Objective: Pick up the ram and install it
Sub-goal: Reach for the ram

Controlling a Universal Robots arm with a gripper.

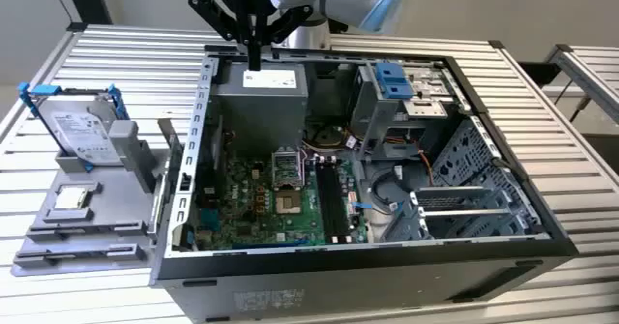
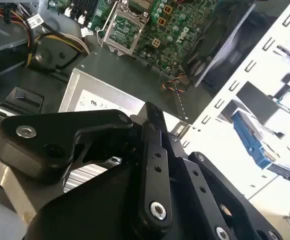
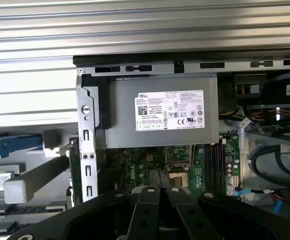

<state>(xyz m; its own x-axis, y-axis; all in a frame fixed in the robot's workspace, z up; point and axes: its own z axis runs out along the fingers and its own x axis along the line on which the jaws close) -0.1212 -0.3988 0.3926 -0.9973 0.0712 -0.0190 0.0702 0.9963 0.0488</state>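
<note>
My arm reaches in from the far side of the slatted metal worktop (image 1: 126, 56) and hangs my fingers (image 1: 254, 63) straight down, their tips just above the far edge of the grey metal power-supply box (image 1: 261, 99) inside the open black computer case (image 1: 198, 157). The fingers are pressed together, and I judge they carry nothing. A straight-down pose suits a part that must drop edge-first into a slot. The long black memory slots (image 1: 331, 193) lie on the green motherboard (image 1: 251, 193), nearer than the box and well apart from my tips. The grey parts tray (image 1: 58, 244) sits outside the case at the exterior view's left, open to a reach from above. It holds the silver hard drive with blue brackets (image 1: 82, 132) and a small square silver processor chip (image 1: 75, 197). Where the ram, the thin blue board, lies I cannot tell.
</note>
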